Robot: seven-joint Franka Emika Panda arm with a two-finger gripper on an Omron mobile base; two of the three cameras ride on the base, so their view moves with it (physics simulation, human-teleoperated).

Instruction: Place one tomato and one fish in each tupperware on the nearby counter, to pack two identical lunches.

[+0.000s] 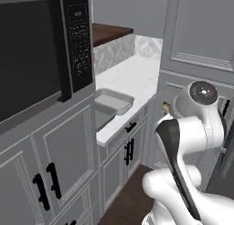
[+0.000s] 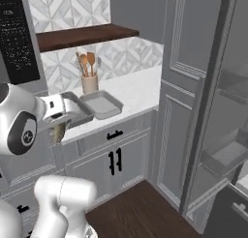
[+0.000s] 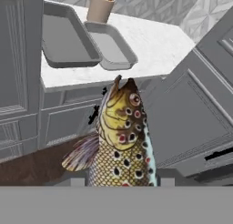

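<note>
You are looking at a job that is only getting started: both tupperware trays, the left one (image 3: 66,41) and the right one (image 3: 110,45), are sitting bare on the white marble bench (image 3: 154,45), side by side and touching, next to the tan utensil cup (image 3: 100,7), with no tomato or fish in either as far as the hand view shows. Your claw (image 3: 120,180) is clenching one spotted fish (image 3: 120,141), hanging short of the bench edge, in front of the grey cabinets (image 3: 63,114). In the hand view its long axis is running along the claw's line, head leading and pointing toward the trays. The second fish and both tomatoes are, by my judgement, all still waiting to be packed.
</note>
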